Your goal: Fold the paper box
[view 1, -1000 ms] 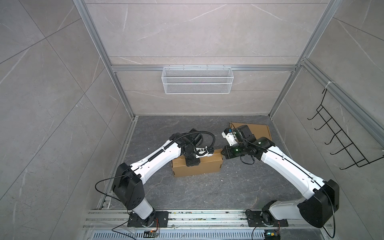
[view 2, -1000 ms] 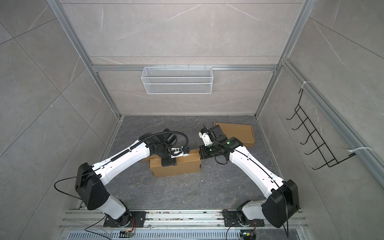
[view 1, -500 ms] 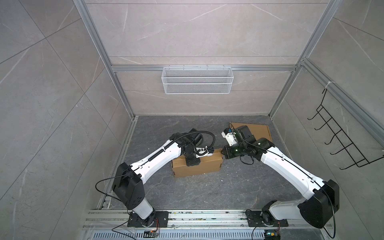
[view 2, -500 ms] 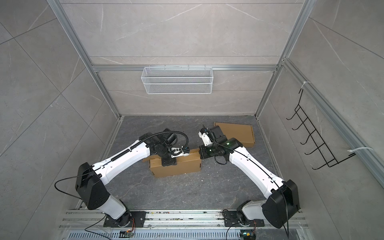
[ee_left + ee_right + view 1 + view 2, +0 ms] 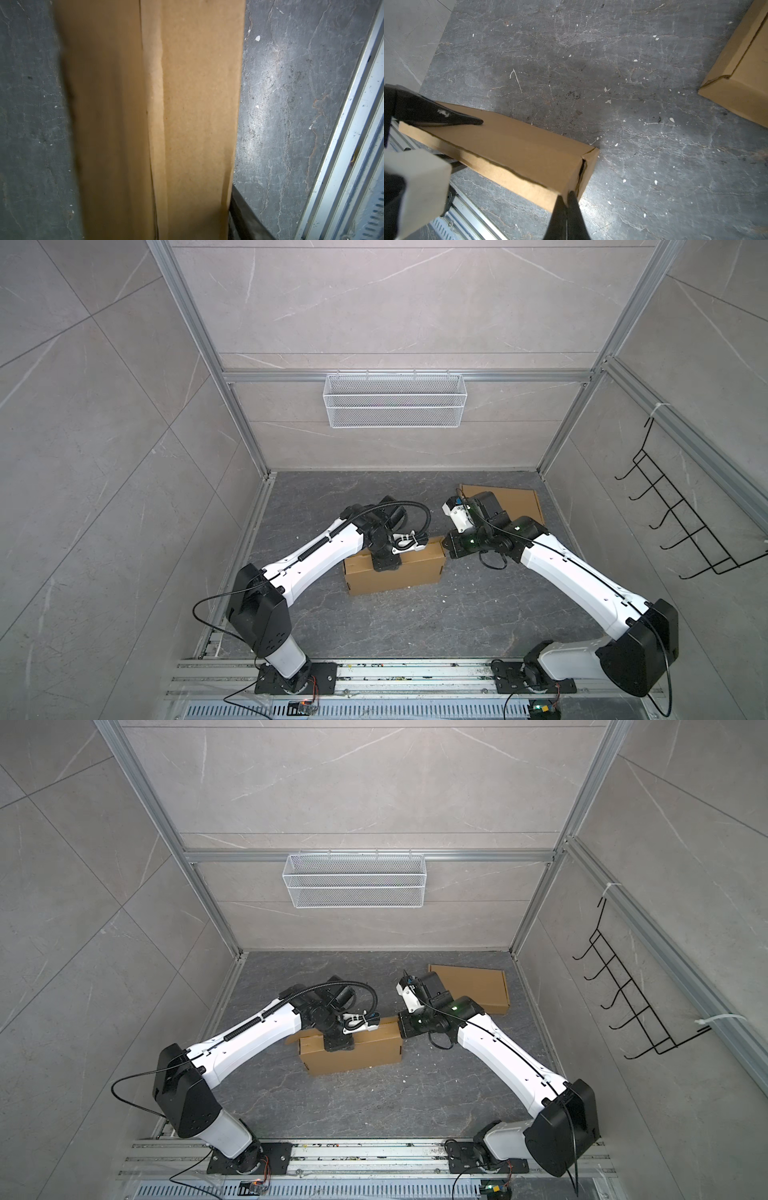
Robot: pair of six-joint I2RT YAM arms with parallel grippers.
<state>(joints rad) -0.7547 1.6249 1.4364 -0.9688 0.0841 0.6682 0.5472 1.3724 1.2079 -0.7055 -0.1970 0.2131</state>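
The paper box point(image 5: 399, 578) point(image 5: 357, 1054) is a long brown carton lying on the grey floor, its top flaps down. My left gripper point(image 5: 386, 567) point(image 5: 338, 1046) points down onto the middle of the box, open. Its jaws stand partly open at the box's top. One finger point(image 5: 243, 218) stands beside the box wall point(image 5: 197, 124), and the other finger point(image 5: 446, 118) lies over the far top edge. My right gripper point(image 5: 566, 196) point(image 5: 445, 546) is shut, its tips touching the upper corner of the box's right end point(image 5: 583, 170), where a flap seam gapes.
A second brown carton point(image 5: 517, 502) point(image 5: 737, 83) lies flat at the back right, behind my right arm. A white wire basket point(image 5: 395, 406) hangs on the back wall and a black hook rack point(image 5: 685, 531) on the right wall. The aluminium rail point(image 5: 353, 145) runs along the front.
The left jaws have eased wider at the box's top. Both arms and the box keep their places.
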